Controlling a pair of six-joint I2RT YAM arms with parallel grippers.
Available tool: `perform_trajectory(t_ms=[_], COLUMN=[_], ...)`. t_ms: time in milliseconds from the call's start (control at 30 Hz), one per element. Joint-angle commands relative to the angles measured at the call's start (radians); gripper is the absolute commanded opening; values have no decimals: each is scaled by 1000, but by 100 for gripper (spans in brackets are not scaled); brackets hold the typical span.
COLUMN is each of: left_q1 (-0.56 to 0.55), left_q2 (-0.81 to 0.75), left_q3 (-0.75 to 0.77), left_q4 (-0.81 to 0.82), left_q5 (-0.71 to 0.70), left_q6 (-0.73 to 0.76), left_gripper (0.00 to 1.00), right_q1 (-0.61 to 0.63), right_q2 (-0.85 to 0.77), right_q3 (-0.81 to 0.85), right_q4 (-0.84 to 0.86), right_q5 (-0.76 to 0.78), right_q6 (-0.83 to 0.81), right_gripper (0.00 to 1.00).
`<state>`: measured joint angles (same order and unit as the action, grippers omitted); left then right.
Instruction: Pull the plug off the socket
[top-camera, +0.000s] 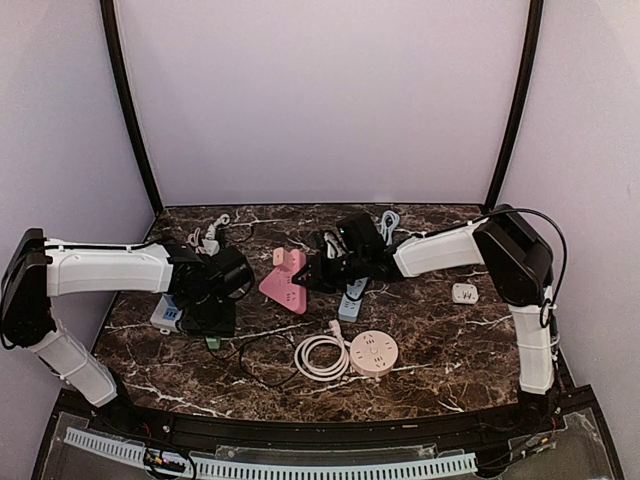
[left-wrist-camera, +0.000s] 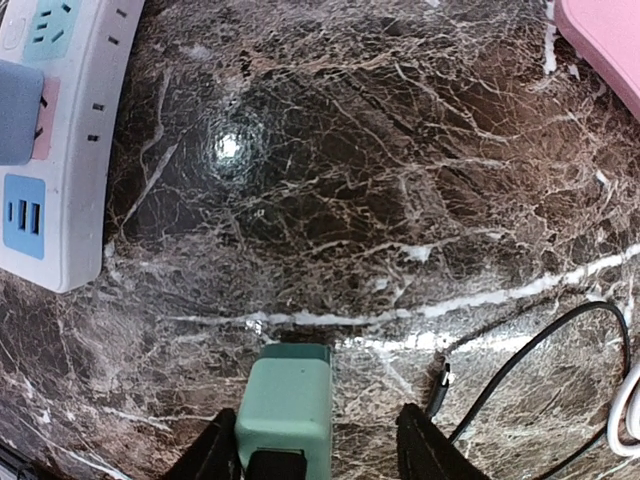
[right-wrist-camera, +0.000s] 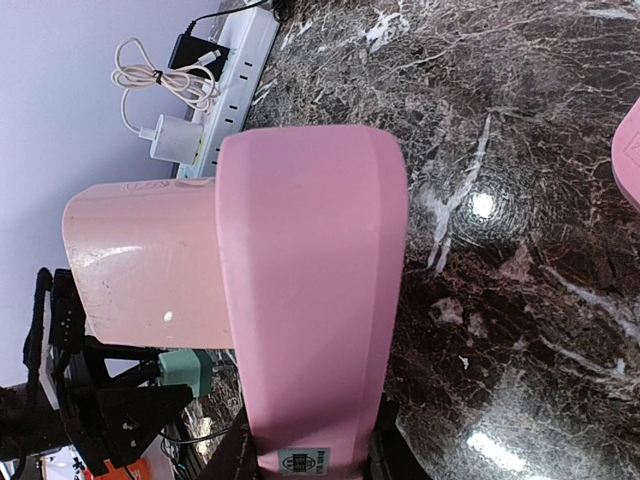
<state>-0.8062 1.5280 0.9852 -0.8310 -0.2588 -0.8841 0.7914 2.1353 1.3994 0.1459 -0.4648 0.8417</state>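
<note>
Far left: white power strip (left-wrist-camera: 60, 150) lies on the marble table (left-wrist-camera: 350, 200), with a blue adapter seated in it. It is not part of this job, by the look of it.

Left gripper (left-wrist-camera: 320, 428): jaws stand wide, wider than the green plug (left-wrist-camera: 285, 400) between them. The plug sits close against one finger and there is a clear gap to the other, so it is not clamped. Cannot tell whether it rests on the table or leans on that finger. Its long axis runs straight out along the fingers, away from the wrist. No socket around its far end, only bare marble.

Centre: pink socket (top-camera: 285, 280) lies right of the plug and apart from it. Top view puts the plug near the table's front, just at the left gripper, so the left arm is plainly the nearer one to it.

Right gripper (right-wrist-camera: 310, 452): closed on the pink socket's body, which runs lengthwise out between the fingers and is held steady.

Judgement: plug reads as already free of the socket. The separation is left-right, with each arm on its own piece.
</note>
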Motion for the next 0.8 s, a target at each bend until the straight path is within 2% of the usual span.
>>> perform_trajectory(t_ms=[0,500,767], left_q1=[-10,-16,-16], left_q2=[-10,-91,-155], left_q3=[36,16,8], left_q4=[0,184,235], left_q5=[10,200,221], left_q6=[14,27,7], left_gripper=[55,59,60], right_q1=[-11,-11,-8], right_q2=[-31,-47,-65], right_q3=[-26,-34,-36], right_q4=[-27,-43,-57], right_q5=[32,55,74], right_q6=[-17,-34,-55], right_gripper=[0,0,0])
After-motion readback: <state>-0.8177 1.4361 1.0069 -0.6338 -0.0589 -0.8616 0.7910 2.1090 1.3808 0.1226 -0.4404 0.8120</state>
